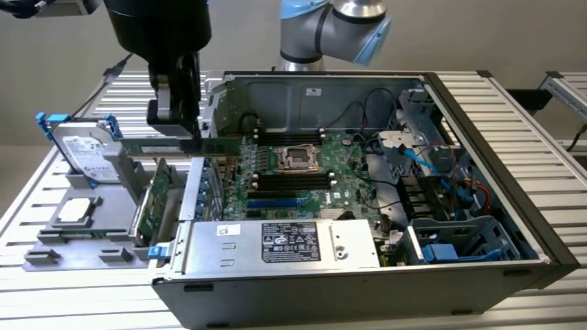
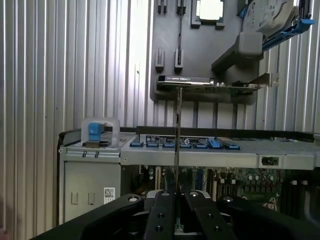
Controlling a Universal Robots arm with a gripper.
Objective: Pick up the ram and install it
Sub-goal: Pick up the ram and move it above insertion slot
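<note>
Green and thin, the long narrow circuit-board ram stick (image 1: 220,146) hangs level in the exterior view. The black pincer (image 1: 177,127) clamps it over the edge of the open black computer case (image 1: 518,185), beside the grey parts holder (image 1: 82,244). Held lengthwise, it lies parallel to the black memory slots (image 1: 291,180), probably so it can seat squarely.

From the wrist view the ram (image 2: 177,140) shows edge-on as a slim line. The pincer's (image 2: 176,200) dark fingers (image 2: 161,215) are narrowed onto its faces, above the ribbed metal tabletop (image 2: 50,75).
</note>
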